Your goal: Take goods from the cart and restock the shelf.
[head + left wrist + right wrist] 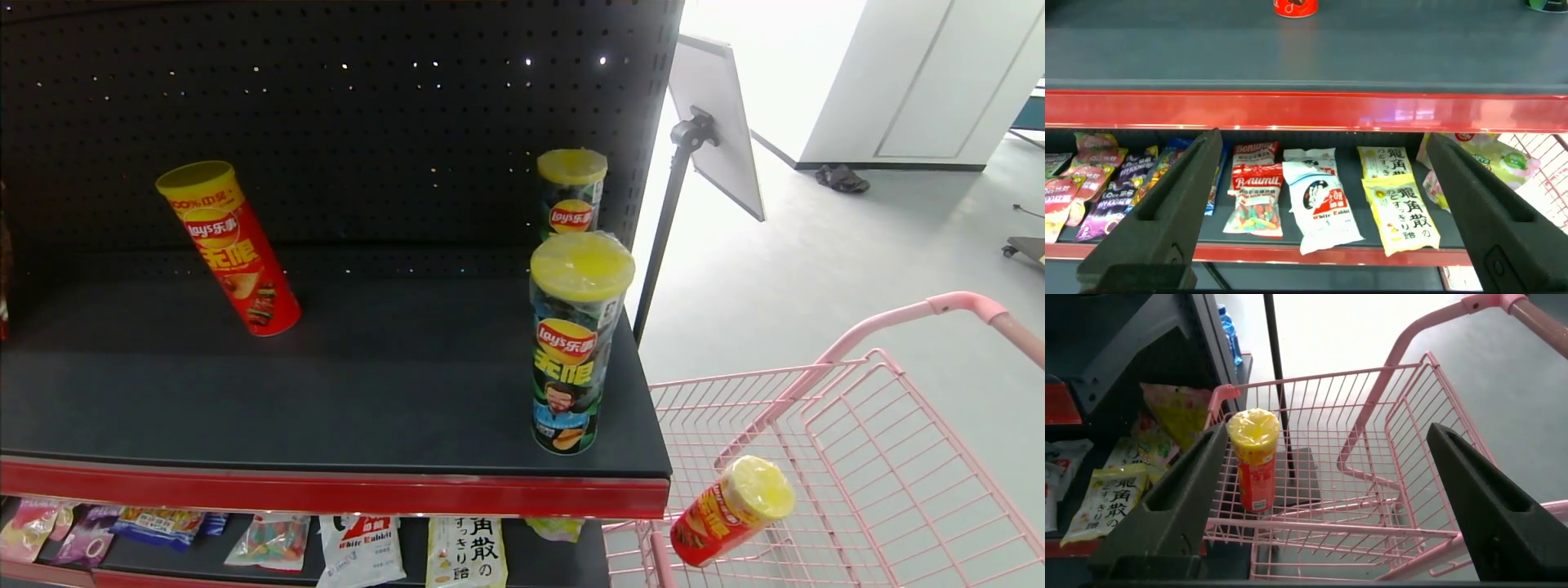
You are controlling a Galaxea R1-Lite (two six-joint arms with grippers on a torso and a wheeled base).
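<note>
can in cart: red chip can [1254,461] w/ a yellow lid, standing on end in the pink cart [963,304], in the corner next to the shelf. Only item I can spot in the basket, so prob the last one to move.

right jaws: spread wide, nothing between them. They're over the cart w/ the red can out ahead, well apart from it, no contact.

left jaws: also spread wide & empty. They face the shelf's red front edge, w/ the snack bags [1315,200] on the lower level beyond.

already stocked: top shelf [367,384] has 3 cans. A red shelf can [229,249] sits toward the left, standing, not fallen. The dark front can [575,343] is near the right front edge, and the dark back can [571,189] is right behind it by the pegboard.

done so far: imo most of the job, 3 on the shelf vs 1 in the cart.

left to do: grab the cart can, lift it out, set it on the shelf. Lots of bare room in the middle btw the red one & the dark pair.
</note>
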